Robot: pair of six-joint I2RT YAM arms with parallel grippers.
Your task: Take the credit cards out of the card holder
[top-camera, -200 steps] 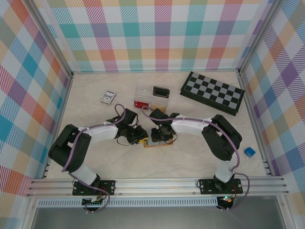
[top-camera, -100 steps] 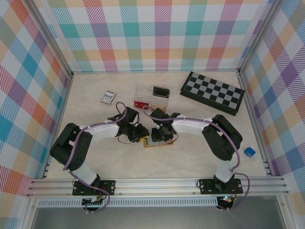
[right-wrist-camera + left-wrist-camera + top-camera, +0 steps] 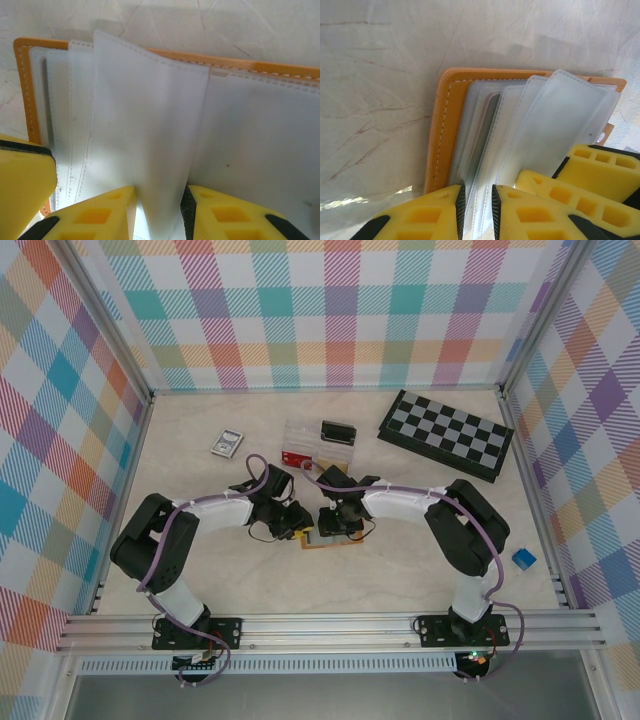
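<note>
Little has shifted: the left arm's elbow has swung slightly inward, and both grippers stay on the card holder [image 3: 322, 539], which lies open on the table [image 3: 420, 570] between them. The left gripper [image 3: 477, 200] pinches the edges of the clear sleeves [image 3: 555, 125]; the right gripper [image 3: 159, 205] pinches one lifted sleeve. No card is out, so the work looks barely begun. One sleeve may hold a darker card. Farther back, a clear box [image 3: 300, 443] holds something red

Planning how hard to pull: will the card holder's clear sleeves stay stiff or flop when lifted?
Likely floppy: the sleeve in the right gripper bows along its length. Probably slick, being smooth plastic. The card holder looks thin and light, so it may lift with the sleeve.
</note>
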